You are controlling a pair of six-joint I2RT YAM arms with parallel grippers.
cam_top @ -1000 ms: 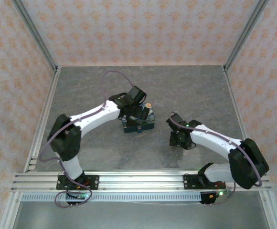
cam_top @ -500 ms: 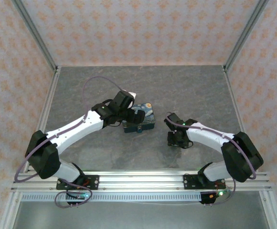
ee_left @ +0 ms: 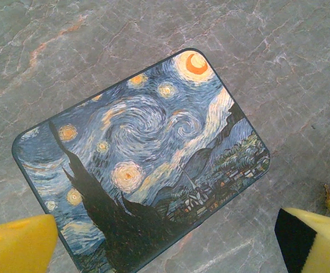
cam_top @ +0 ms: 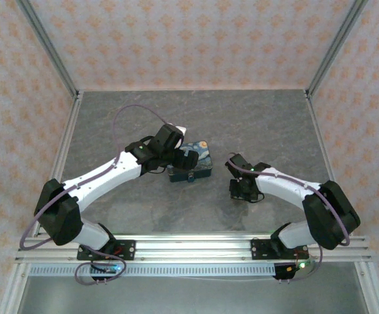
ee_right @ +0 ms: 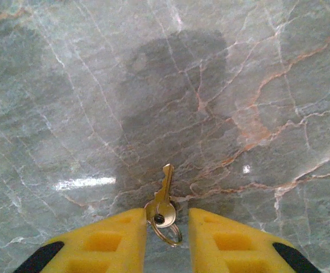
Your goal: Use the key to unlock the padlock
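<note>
On the left of the grey marbled table [cam_top: 274, 124], the left gripper [cam_top: 171, 149] hangs over the left end of the box [cam_top: 193, 163], a starry-night box lying flat near the table's middle. From the left wrist, that gripper [ee_left: 165, 236] is released: its yellow pads [ee_left: 17, 247] stand wide apart at the bottom corners of the view, one over the box's near-left corner and the other over bare table past the box's right edge, and neither holds anything. The box [ee_left: 142, 159] lies slantwise in that view, its orange moon toward the upper right. On the box's near face a small dark piece looks like the padlock [cam_top: 191, 177], set against the box's front side; it is too small to make out its shackle. Well to the right, apart from the box, the right gripper [cam_top: 242, 191] points down at the table. From the right wrist, the brass key [ee_right: 164, 196] lies flat on the stone with its blade pointing away and its ring [ee_right: 169, 231] toward the camera. The right gripper [ee_right: 166, 223] has its yellow fingers [ee_right: 114, 242] narrowly parted on either side of the key's head; the left finger is at the head's edge, a thin gap shows at the right one, and the key is not clamped.
</note>
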